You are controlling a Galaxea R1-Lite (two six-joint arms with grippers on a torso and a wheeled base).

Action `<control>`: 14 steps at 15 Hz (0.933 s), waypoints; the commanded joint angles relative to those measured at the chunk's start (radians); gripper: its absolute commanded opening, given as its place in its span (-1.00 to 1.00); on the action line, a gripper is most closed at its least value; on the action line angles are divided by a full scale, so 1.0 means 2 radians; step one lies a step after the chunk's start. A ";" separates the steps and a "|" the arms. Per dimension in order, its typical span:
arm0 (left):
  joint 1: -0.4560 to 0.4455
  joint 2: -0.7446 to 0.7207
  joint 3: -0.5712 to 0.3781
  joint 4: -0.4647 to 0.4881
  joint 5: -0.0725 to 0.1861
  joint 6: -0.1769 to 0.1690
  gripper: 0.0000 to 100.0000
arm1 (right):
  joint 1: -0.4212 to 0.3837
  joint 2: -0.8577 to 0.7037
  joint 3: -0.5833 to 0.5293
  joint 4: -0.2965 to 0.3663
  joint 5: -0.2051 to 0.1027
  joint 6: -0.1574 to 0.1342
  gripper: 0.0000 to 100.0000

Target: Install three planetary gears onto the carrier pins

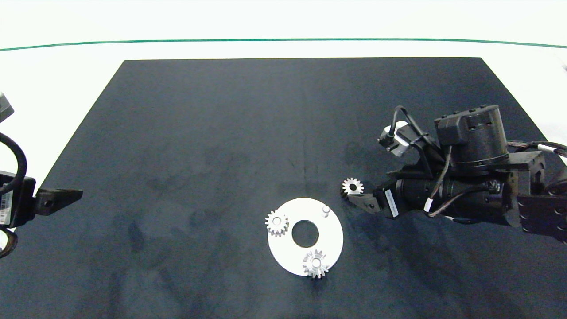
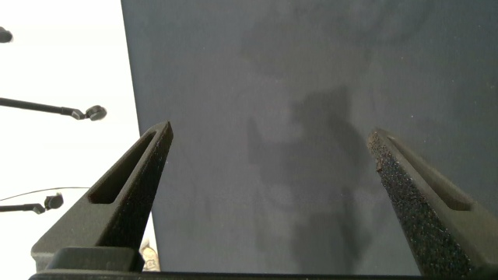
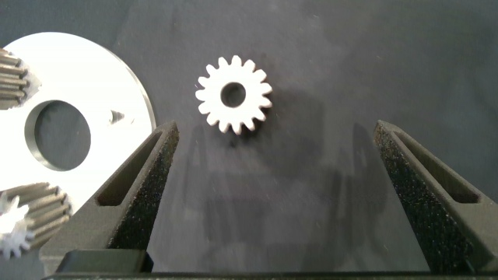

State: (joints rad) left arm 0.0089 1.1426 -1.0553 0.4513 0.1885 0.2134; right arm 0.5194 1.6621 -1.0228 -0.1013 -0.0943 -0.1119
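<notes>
Third loose gear (image 1: 353, 186) lies flat on the dark mat (image 1: 221, 133) of the table, centre right of the head frame, just up-right of the white carrier disc (image 1: 305, 261) and touching or nearly touching the tips of the right pincer (image 1: 359, 200). In the right wrist view the gear (image 3: 233, 94) sits just ahead of the wide-open fingers (image 3: 140, 187), off-centre toward the disc-side finger, hole facing up, so no long axis to line up. Two gears already sit on pins, one at the disc's left (image 1: 277, 222), one at its lower edge (image 1: 316, 264); the bare pin (image 1: 326, 209) stands at the upper right, nearest the loose gear. Right arm comes in low and roughly level from the right edge, clearly the nearer one. Likely needs a short advance plus a small sideways shift to straddle the gear. Left pincer (image 1: 62, 196) parked at far left edge, fingers (image 2: 132, 194) spread wide over the mat edge, holding nothing.
</notes>
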 commanded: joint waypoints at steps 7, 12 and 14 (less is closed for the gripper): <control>0.000 -0.004 0.002 0.001 0.001 0.006 1.00 | 0.019 0.051 -0.047 0.004 -0.006 -0.005 1.00; 0.000 -0.005 0.005 0.001 0.001 0.009 1.00 | 0.026 0.060 -0.054 0.005 -0.009 -0.018 1.00; 0.000 -0.005 0.005 0.001 0.001 0.011 1.00 | 0.024 0.059 -0.055 0.006 -0.012 -0.023 1.00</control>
State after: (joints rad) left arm 0.0089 1.1315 -1.0449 0.4517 0.1889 0.2338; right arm 0.5689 1.7809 -1.1300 -0.0885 -0.1215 -0.1566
